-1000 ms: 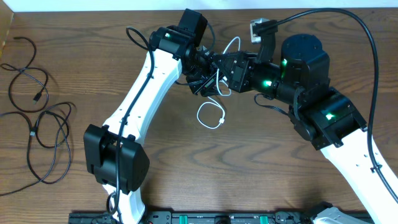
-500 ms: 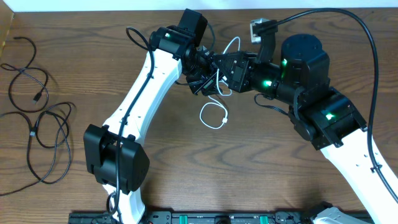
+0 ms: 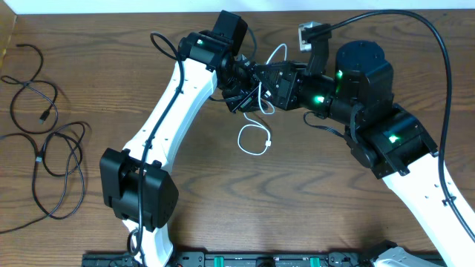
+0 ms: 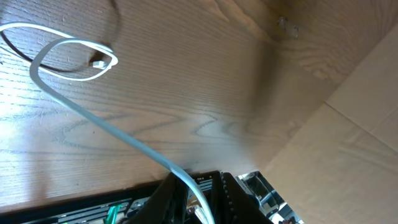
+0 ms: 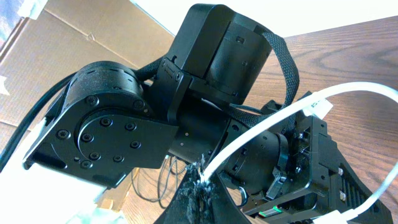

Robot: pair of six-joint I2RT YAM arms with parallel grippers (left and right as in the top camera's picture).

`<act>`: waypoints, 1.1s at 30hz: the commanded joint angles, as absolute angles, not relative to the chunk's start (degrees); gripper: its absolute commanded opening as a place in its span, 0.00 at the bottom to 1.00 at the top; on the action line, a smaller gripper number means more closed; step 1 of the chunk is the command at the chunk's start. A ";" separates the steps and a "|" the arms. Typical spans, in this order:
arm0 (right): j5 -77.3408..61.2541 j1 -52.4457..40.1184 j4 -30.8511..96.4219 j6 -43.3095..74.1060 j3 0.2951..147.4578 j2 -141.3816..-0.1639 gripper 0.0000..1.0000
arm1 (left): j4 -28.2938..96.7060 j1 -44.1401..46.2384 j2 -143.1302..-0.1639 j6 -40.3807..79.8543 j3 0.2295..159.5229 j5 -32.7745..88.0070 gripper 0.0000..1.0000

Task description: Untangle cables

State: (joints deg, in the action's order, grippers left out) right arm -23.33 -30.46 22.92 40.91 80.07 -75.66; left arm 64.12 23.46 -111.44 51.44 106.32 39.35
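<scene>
overhead, i'm seeing the left gripper point(image 3: 243, 95) and right gripper point(image 3: 264, 90) meeting at upper centre, the left closing around and the right pinching the white cable point(image 3: 266, 141), whose loop is trailing just below them. the two black cables point(image 3: 37, 157) are lying at the far left, close together.

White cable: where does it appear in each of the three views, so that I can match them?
Overhead: white cable hangs in a loop above the wooden table, near the picture's centre.
Left wrist: white cable runs from a loop at upper left down to bottom centre.
Right wrist: white cable rises from bottom centre to the right edge.
Shared landmark: the wooden table, in all three.
</scene>
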 commanded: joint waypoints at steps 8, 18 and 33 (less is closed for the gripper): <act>-23.05 -30.81 23.18 39.77 80.44 -75.83 0.01 | 63.92 23.53 -111.98 51.62 106.06 39.88 0.19; -23.03 -30.81 23.49 39.75 80.44 -75.83 0.01 | 63.75 23.53 -111.98 51.59 106.06 39.46 0.08; -22.59 -25.26 34.30 36.93 80.44 -75.66 0.73 | 64.01 20.88 -111.63 43.40 106.65 15.86 0.07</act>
State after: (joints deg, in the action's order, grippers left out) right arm -23.27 -27.57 32.49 38.89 80.09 -75.66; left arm 63.66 22.59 -111.44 48.99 106.32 22.81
